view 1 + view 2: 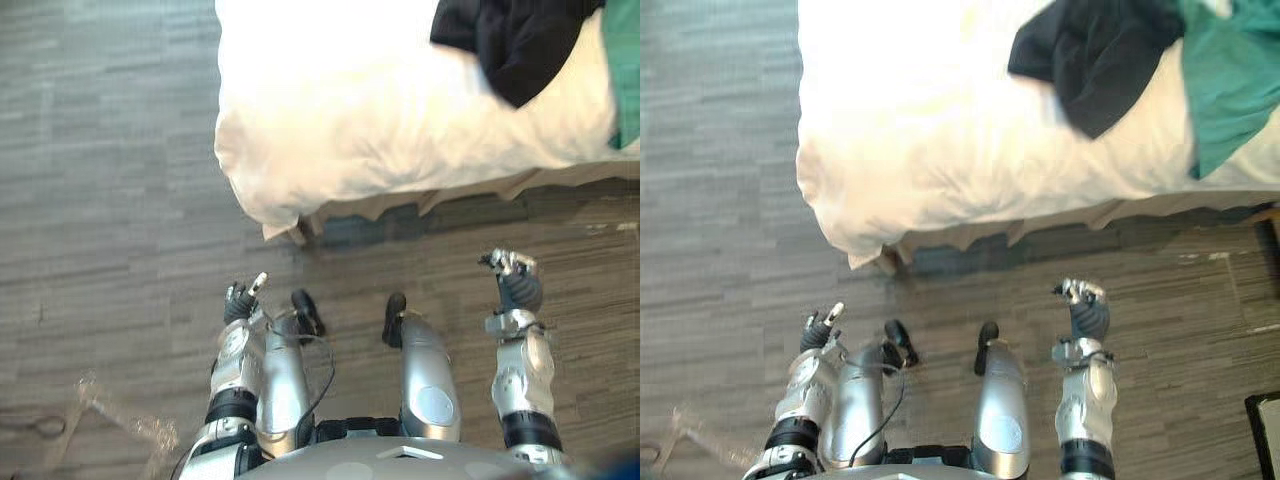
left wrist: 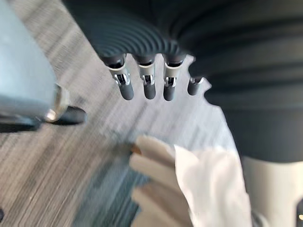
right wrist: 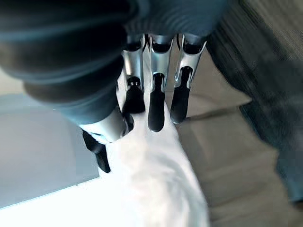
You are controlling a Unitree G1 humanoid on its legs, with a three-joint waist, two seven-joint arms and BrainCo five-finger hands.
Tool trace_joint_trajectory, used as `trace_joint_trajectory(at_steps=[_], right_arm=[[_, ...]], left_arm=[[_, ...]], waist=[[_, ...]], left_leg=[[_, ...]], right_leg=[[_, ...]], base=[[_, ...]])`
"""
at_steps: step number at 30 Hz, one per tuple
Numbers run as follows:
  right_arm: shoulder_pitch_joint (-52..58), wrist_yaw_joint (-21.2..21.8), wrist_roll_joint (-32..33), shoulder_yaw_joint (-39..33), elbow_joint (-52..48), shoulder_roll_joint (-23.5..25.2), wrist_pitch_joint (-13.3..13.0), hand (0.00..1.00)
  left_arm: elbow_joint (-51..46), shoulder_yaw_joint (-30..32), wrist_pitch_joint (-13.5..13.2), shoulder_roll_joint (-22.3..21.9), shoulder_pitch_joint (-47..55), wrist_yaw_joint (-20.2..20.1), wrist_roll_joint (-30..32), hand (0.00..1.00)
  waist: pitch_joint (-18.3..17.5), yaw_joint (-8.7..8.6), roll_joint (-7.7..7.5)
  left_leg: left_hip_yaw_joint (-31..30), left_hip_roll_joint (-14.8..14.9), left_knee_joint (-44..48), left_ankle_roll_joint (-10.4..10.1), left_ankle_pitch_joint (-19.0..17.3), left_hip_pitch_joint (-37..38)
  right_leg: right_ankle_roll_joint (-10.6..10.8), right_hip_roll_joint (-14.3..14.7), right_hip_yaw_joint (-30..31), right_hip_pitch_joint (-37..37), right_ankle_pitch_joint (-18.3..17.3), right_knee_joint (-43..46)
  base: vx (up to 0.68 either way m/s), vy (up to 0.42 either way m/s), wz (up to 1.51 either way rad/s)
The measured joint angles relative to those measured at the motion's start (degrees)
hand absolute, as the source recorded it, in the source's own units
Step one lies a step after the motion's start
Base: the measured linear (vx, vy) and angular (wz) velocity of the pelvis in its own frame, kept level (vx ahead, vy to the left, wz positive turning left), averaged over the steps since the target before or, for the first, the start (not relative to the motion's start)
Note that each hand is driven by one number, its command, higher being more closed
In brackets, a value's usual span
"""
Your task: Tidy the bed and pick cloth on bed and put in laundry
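Observation:
A bed with a white duvet (image 1: 380, 110) fills the top of the eye views, its corner (image 1: 285, 215) hanging toward the floor. A black cloth (image 1: 1090, 60) lies crumpled on the duvet at the far right, and a green cloth (image 1: 1230, 80) lies beside it at the edge. My left hand (image 1: 240, 302) hangs low over the floor, short of the bed corner, its fingers (image 2: 148, 85) relaxed and holding nothing. My right hand (image 1: 518, 285) is raised in front of the bed's side with loose fingers (image 3: 156, 104), also holding nothing. Both hands are well apart from the cloths.
Grey wood-look floor (image 1: 100, 200) runs left of the bed and in front of it. A beige bed skirt (image 1: 460, 195) shows under the duvet. A crumpled clear plastic piece (image 1: 120, 415) lies on the floor at lower left. A dark-edged object (image 1: 1265, 430) sits at lower right.

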Motion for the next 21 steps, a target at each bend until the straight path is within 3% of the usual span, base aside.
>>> trace_joint_trajectory(at_steps=[2, 8, 11, 15, 21], right_arm=[[1.2, -1.0, -4.3, 1.0, 9.2, -0.2, -0.8, 0.0], [3.9, -3.4, -12.9, 1.0, 24.6, -0.4, -3.1, 0.0], [3.9, -4.5, -14.6, 0.6, 27.4, -0.5, -3.7, 0.0], [3.9, -4.5, -14.6, -1.3, 28.9, -0.5, -3.8, 0.0], [4.6, -5.4, -14.6, -3.5, 30.4, -0.5, -3.7, 0.0]], left_arm=[[3.3, -0.5, -1.5, 0.1, 3.0, -1.9, 2.4, 0.0], [13.6, -2.4, -4.1, 2.1, 9.5, -6.1, 9.1, 0.0], [17.0, -3.3, -5.7, 2.4, 10.2, -7.0, 11.9, 0.0], [18.1, -4.7, -7.5, 2.7, 9.7, -8.1, 14.8, 0.0], [21.9, -5.6, -7.9, 2.6, 9.9, -8.2, 19.6, 0.0]], waist=[[-4.2, -0.2, -0.26], [-10.5, -0.81, 0.54], [-12.0, -0.86, 1.17], [-12.9, -1.04, 1.17], [-14.6, -1.42, 2.41]], left_leg=[[0.0, -3.3, -9.1, -1.7, 2.0, 4.0], [0.1, -7.1, -20.8, -1.5, 7.0, 14.6], [1.4, -7.3, -24.3, -0.8, 9.1, 18.9], [2.3, -6.8, -24.3, -0.5, 9.2, 22.2], [5.8, -5.0, -24.3, -2.6, 7.8, 26.4]], right_leg=[[0.4, 0.3, -0.2, 3.6, 0.8, -7.4], [0.8, 0.8, 1.2, 12.5, 4.8, -15.1], [1.6, 2.0, 2.3, 15.7, 5.6, -17.6], [1.4, 3.2, 2.9, 18.8, 5.5, -19.2], [0.3, 5.2, 5.6, 20.5, 5.4, -19.6]], base=[[0.18, 0.033, 0.27], [0.18, 0.035, -0.02], [0.21, 0.001, -0.3], [0.18, -0.053, -0.27], [0.05, -0.057, -0.41]])
